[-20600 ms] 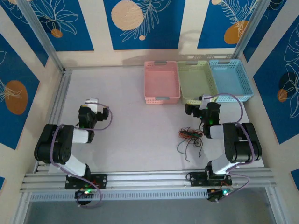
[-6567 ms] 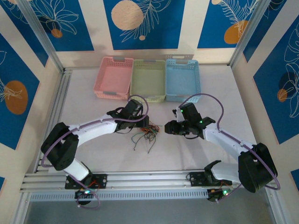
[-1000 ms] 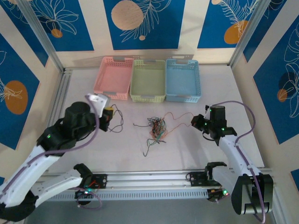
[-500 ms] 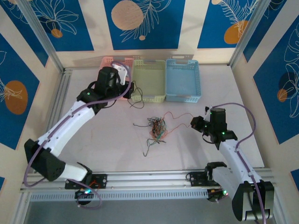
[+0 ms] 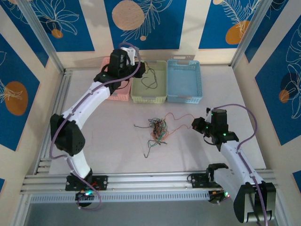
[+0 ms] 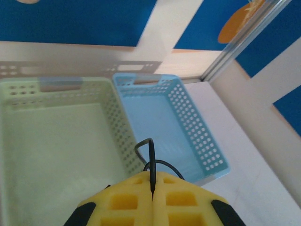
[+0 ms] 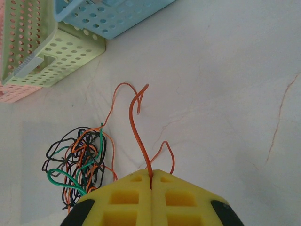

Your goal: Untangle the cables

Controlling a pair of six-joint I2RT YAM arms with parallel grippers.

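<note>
— In the middle of the tabletop (image 5: 108, 141), which way do the cables (image 5: 157, 129) run?
— The knot trails toward the lower left. One orange cable (image 5: 181, 116) leads off to the right, into the right fingers (image 5: 196, 125).
— And the arms?
— The right arm is bent low, wrist facing left. The left arm is stretched to the top of the frame, above the green basket (image 5: 148, 99).
— Fingers?
— Both pairs are pressed together: the right on the orange cable, the left fingers (image 6: 151, 181) on a black cable (image 5: 149, 80) looping over that basket.
</note>
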